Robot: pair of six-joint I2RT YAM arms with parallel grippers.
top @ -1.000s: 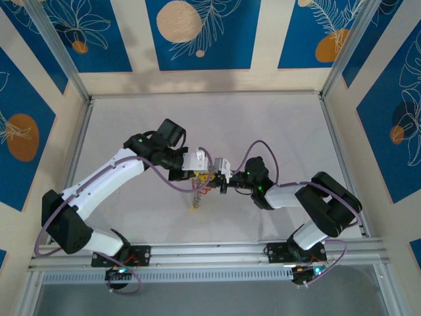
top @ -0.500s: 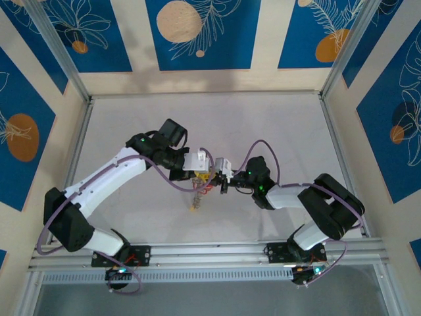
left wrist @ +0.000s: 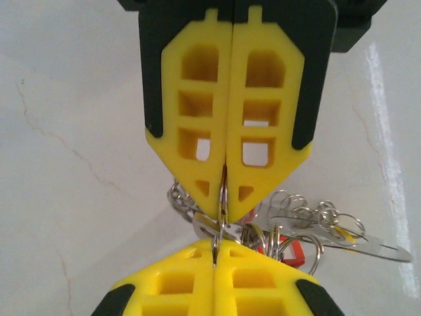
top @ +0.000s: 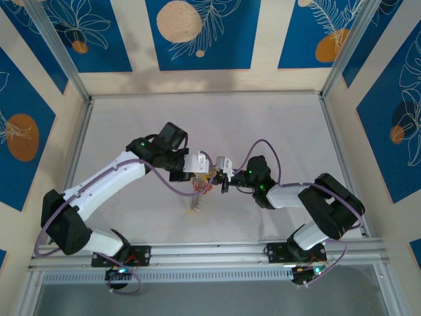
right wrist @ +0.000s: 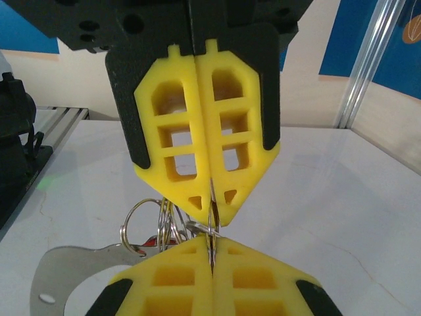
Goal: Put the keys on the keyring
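The keyring (left wrist: 223,192) shows edge-on as a thin double wire ring, pinched from both sides. My left gripper (left wrist: 217,247) is shut on its near edge, and the right gripper's yellow fingers (left wrist: 263,118) clamp the far edge. In the right wrist view my right gripper (right wrist: 210,242) is shut on the same keyring (right wrist: 212,212). Small silvery rings (left wrist: 289,237), a flat silvery key (left wrist: 368,245) and a red tag (left wrist: 294,254) hang beside it. From above, both grippers meet tip to tip over mid table, left gripper (top: 205,172) and right gripper (top: 217,174), with the keys (top: 196,191) dangling below.
A yellow-tipped strand (top: 193,209) of the bunch reaches down to the white table (top: 276,125). Metal frame posts and a front rail (top: 217,250) bound the table. A flat silvery plate (right wrist: 66,270) hangs low on the left in the right wrist view.
The right gripper's jaws have closed fully on the ring. Both grippers have barely moved, still tip to tip.
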